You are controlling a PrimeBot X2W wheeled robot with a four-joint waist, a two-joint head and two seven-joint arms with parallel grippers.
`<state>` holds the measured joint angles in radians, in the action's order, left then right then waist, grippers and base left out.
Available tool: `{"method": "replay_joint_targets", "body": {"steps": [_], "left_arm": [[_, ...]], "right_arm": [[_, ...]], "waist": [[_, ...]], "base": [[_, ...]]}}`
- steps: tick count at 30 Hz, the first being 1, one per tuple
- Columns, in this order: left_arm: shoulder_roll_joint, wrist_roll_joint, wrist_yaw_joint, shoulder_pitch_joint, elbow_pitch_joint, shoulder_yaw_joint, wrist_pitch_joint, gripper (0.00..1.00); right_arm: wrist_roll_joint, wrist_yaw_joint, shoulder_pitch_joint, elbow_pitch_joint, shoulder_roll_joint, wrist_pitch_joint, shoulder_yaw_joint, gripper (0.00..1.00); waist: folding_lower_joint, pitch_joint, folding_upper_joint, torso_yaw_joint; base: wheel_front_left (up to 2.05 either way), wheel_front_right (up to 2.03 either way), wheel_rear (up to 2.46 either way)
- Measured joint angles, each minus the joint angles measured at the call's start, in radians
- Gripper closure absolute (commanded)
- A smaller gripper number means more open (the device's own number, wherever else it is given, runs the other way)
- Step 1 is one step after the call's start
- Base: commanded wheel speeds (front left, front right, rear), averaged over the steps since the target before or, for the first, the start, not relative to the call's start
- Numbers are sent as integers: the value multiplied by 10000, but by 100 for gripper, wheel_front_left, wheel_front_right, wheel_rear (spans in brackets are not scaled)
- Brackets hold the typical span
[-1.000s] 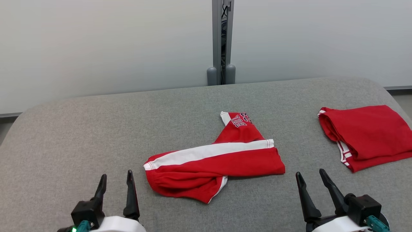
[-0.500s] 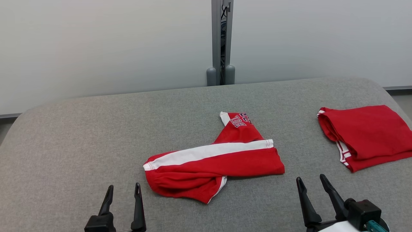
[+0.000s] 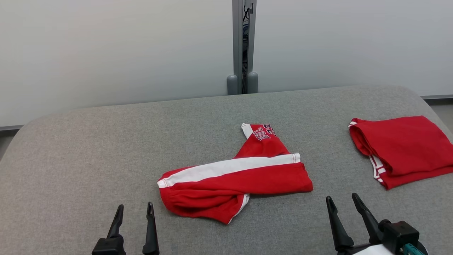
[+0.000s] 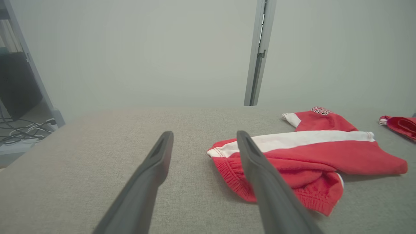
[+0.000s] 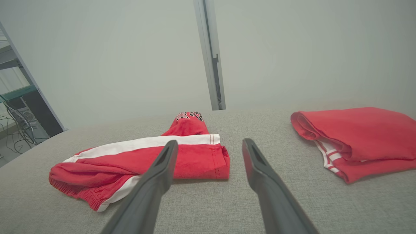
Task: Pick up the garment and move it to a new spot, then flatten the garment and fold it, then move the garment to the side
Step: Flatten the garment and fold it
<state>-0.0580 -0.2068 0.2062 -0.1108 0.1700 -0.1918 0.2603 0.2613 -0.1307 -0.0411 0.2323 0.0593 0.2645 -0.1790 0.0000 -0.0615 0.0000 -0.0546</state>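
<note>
The grey padded table (image 3: 88, 148) bears a twisted pair of red shorts with a white stripe (image 3: 244, 177) at its middle, unflattened and unfolded, and a neatly folded red garment (image 3: 407, 148) near its right edge. Over the table's near edge, the left gripper (image 3: 136, 205) and right gripper (image 3: 342, 197) hang spread wide and empty, clear of the shorts. I judge that picking up, flattening, folding and setting aside are all yet to do.

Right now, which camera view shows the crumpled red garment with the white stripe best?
The head view: the crumpled garment lies whole and uncovered. In each wrist view, a dark finger hides part of it.
</note>
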Motion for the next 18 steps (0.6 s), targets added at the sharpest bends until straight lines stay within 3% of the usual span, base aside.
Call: {"method": "replay_joint_targets", "body": {"steps": [8, 11, 18], "left_arm": [[69, -132, -378, 61, 504, -56, 0, 0], [94, -711, -667, 569, 1350, -259, -58, 0], [94, -2178, -1058, 2755, 2907, -389, -1816, 0]], "right_arm": [[2, 0, -2, 10, 0, 0, 4, 0], [2, 0, 1, 25, 6, 0, -27, 0], [2, 0, 184, 56, 58, 0, -226, 0]], "waist": [[0, 69, 0, 24], [0, 142, 0, 56], [0, 478, 0, 74]], "base": [[0, 0, 0], [0, 0, 0], [0, 0, 0]]}}
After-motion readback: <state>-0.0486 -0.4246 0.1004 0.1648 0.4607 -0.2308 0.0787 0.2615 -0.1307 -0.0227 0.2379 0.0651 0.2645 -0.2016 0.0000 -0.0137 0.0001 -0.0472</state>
